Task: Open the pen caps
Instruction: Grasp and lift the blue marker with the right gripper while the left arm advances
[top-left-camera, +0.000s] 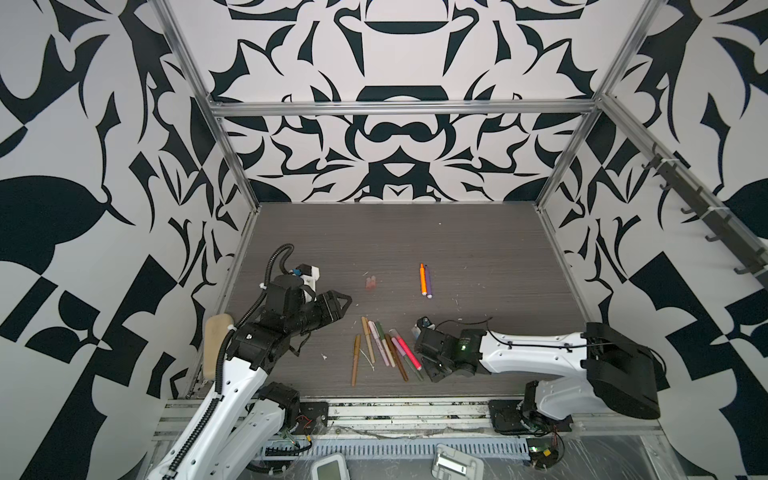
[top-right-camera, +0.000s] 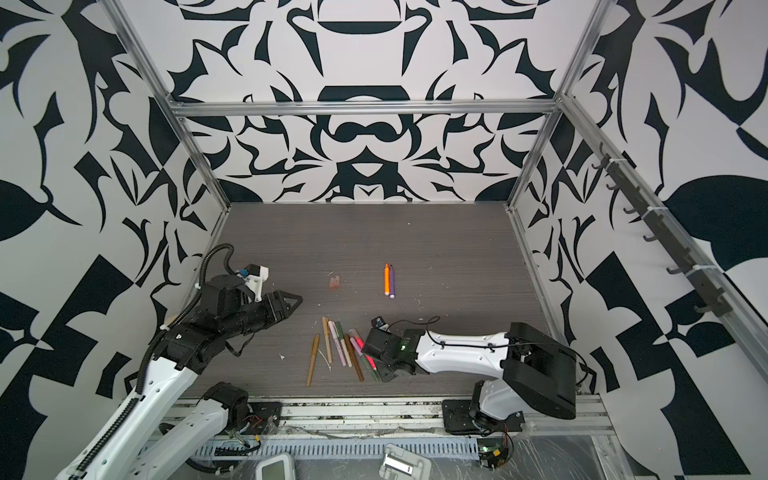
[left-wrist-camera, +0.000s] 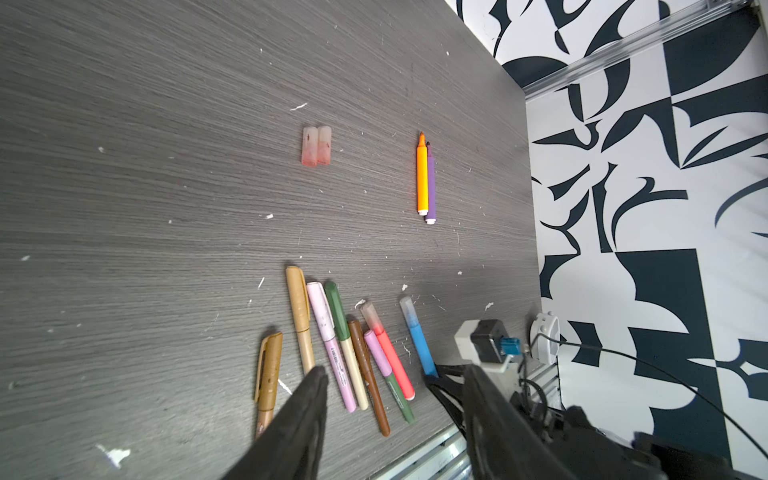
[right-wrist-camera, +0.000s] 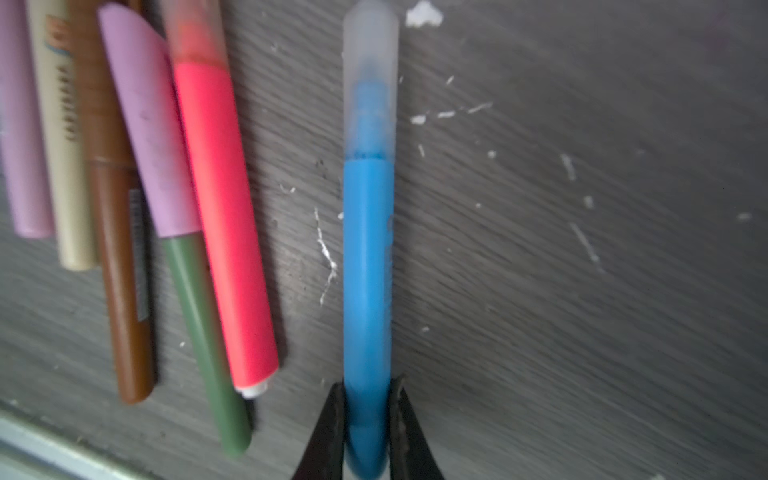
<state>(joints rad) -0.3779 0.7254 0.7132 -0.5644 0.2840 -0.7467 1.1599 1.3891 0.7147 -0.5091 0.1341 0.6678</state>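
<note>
The left gripper (top-left-camera: 345, 300) has its fingers (left-wrist-camera: 309, 399) spread apart, and nothing is in them. Far out in front of those fingers, two loose caps (left-wrist-camera: 316, 145) lie on the table (top-left-camera: 478, 249), touching side by side. To the right of them lie an orange pen (left-wrist-camera: 422, 178) and a purple pen (left-wrist-camera: 431, 187) with bare tips. Between the left fingers and the right fingers lies a bunch of pens (left-wrist-camera: 332, 345) with caps on. The right gripper (right-wrist-camera: 368, 386) squeezes the back end of a blue pen (right-wrist-camera: 368, 257). Its clear cap (right-wrist-camera: 370, 75) is on, at the end far from the fingers.
</note>
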